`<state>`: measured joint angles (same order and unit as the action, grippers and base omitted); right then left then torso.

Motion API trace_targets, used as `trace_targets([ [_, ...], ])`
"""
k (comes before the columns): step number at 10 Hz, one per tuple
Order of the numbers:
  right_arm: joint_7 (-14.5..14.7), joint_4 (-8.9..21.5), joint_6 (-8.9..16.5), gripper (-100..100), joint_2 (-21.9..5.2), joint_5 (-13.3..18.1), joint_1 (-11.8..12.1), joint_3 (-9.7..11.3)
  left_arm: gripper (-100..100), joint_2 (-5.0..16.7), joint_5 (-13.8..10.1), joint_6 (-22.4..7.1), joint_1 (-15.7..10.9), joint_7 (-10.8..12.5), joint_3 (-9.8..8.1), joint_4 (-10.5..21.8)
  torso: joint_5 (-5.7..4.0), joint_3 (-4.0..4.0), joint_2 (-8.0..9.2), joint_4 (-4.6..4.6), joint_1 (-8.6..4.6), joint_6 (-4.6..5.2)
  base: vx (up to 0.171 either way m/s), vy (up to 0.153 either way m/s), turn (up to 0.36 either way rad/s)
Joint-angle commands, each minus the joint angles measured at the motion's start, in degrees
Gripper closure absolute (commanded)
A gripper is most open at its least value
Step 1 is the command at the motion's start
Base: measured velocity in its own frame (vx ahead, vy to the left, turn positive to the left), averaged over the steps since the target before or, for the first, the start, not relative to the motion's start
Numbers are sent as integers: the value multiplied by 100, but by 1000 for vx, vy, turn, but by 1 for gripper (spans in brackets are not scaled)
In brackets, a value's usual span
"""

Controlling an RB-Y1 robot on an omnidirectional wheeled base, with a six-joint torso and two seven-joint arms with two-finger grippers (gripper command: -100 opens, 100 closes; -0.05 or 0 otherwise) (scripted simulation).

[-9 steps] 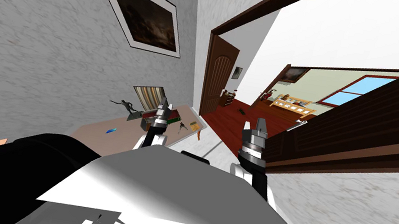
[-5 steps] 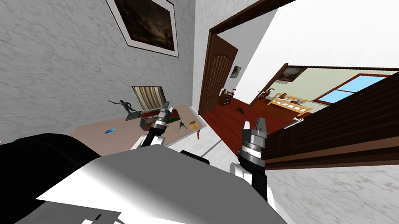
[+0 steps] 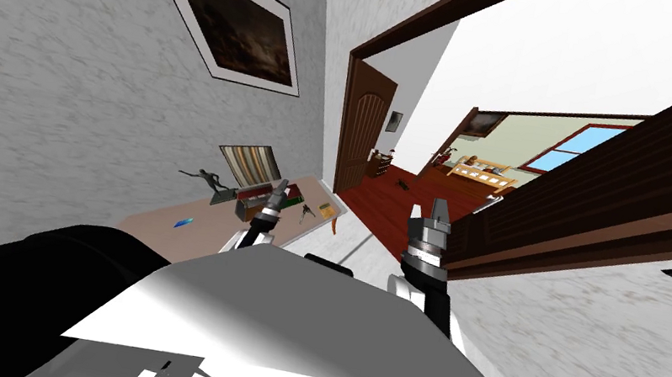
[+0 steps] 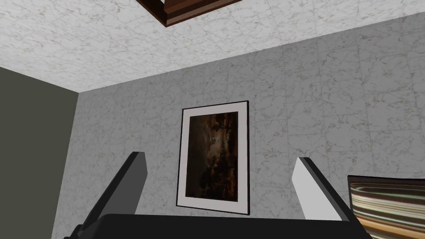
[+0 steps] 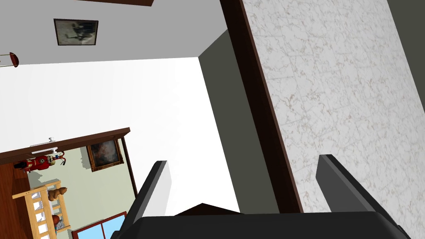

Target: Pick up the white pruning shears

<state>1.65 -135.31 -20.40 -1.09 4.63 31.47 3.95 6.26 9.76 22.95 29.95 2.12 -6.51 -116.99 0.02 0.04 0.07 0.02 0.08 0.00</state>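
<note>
On the table [image 3: 159, 225] by the left wall: figurine [image 3: 207, 175]; left gripper [image 3: 278, 187] above it, fingers spread, empty; pruning shears [image 3: 307, 210], small, dark-looking, near the far end; right gripper [image 3: 431, 210] beyond the table's edge, fingers spread, empty.

Bright, even light; wide-lens stretching toward the head view's corners
</note>
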Motion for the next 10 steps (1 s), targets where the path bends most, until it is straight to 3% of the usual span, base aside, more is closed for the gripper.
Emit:
trace_targets([
  [1, 0, 0, 0, 0, 0, 0, 0, 0, -100, 99, 78, 114, 50, -151, -37, 286, 0, 0, 0, 0, 0, 0, -13, 19, -56],
  [2, 0, 0, 0, 0, 0, 0, 0, 0, -100, 99, 78, 114, 50, -151, -37, 336, 0, -1, -1, 0, 2, 0, -12, 18, -30],
  [4, 0, 0, 0, 0, 0, 0, 0, 0, -100, 292, 205, 255, 65, -404, -130, 761, 0, -1, -2, -1, 3, 1, -17, 31, -95],
  [7, 0, 0, 0, 0, 0, 0, 0, 0, -100, 384, 270, 337, 65, -542, -174, 1208, 1, -1, -2, 0, 5, 1, -11, 26, -47],
  [8, 0, 0, 0, 0, 0, 0, 0, 0, -100, 474, 338, 428, 59, -686, -215, 1357, 1, -3, -5, -1, 2, 0, -9, 22, -85],
  [10, 0, 0, 0, 0, 0, 0, 0, 0, -100, 474, 338, 428, 59, -686, -215, 1525, 0, -3, -5, -1, 2, -1, -4, 15, -22],
])
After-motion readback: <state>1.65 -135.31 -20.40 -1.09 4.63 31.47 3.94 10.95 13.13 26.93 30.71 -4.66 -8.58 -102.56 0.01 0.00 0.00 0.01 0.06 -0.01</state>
